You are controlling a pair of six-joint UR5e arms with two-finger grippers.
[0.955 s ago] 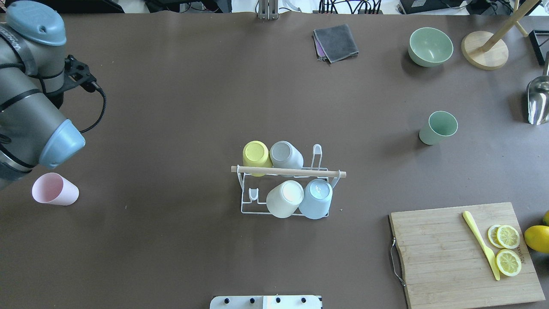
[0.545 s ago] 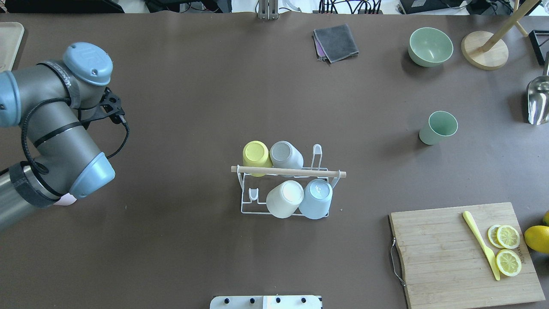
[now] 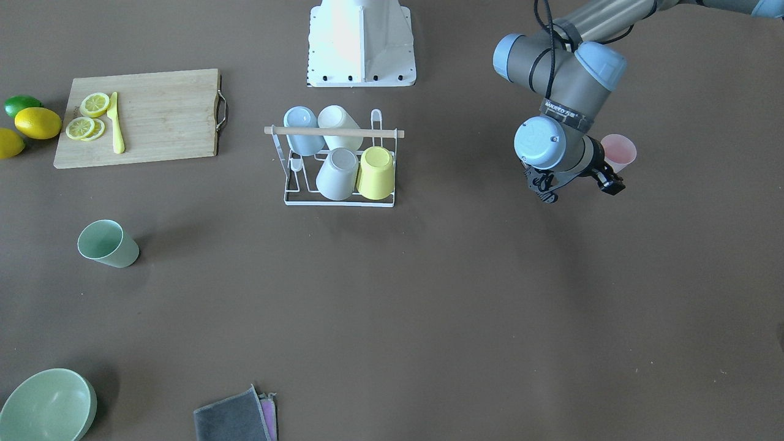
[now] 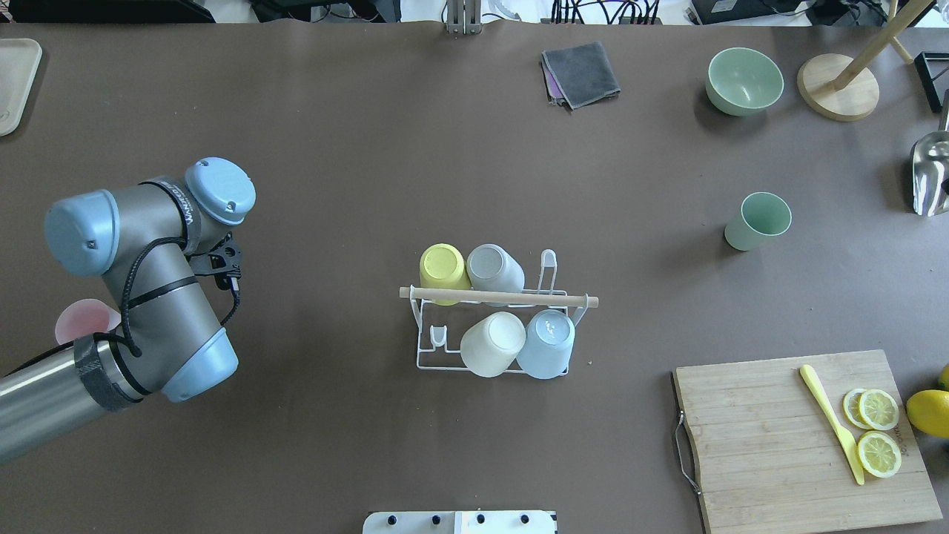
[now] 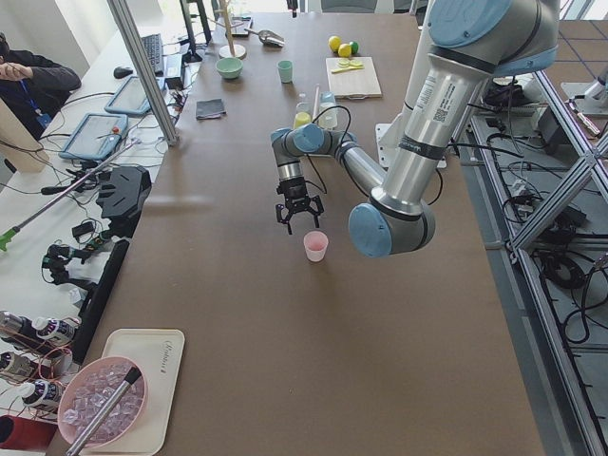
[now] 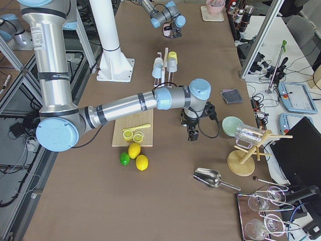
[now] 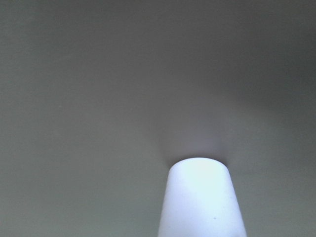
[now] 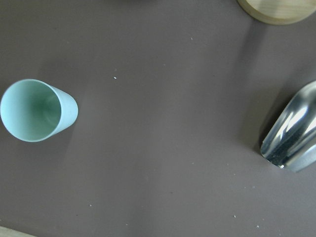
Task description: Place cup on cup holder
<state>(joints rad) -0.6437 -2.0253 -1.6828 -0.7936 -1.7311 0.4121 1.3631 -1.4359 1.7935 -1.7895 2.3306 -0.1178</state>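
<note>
The white wire cup holder (image 4: 498, 298) with a wooden rod stands mid-table and carries several inverted cups: yellow, grey, white and blue. An upright pink cup (image 4: 78, 317) sits at the table's left, partly covered by my left arm. My left gripper (image 3: 543, 188) hangs open just beyond the pink cup (image 3: 620, 150), a little above the table and apart from it. The left wrist view shows that cup (image 7: 202, 202) at its lower edge. A green cup (image 4: 758, 219) stands at the right. My right gripper (image 6: 193, 134) hovers near the green cup (image 8: 37, 111); I cannot tell its state.
A wooden cutting board (image 4: 749, 445) with lemon slices and a yellow knife lies front right, with lemons (image 4: 930, 411) beside it. At the back right are a green bowl (image 4: 744, 80), a grey cloth (image 4: 580, 73), a wooden stand base (image 4: 838, 87) and a metal scoop (image 4: 930, 174).
My left arm has swung in from the table's left edge toward the middle and lowered, so its wrist now sits beside the pink cup and covers part of it.
</note>
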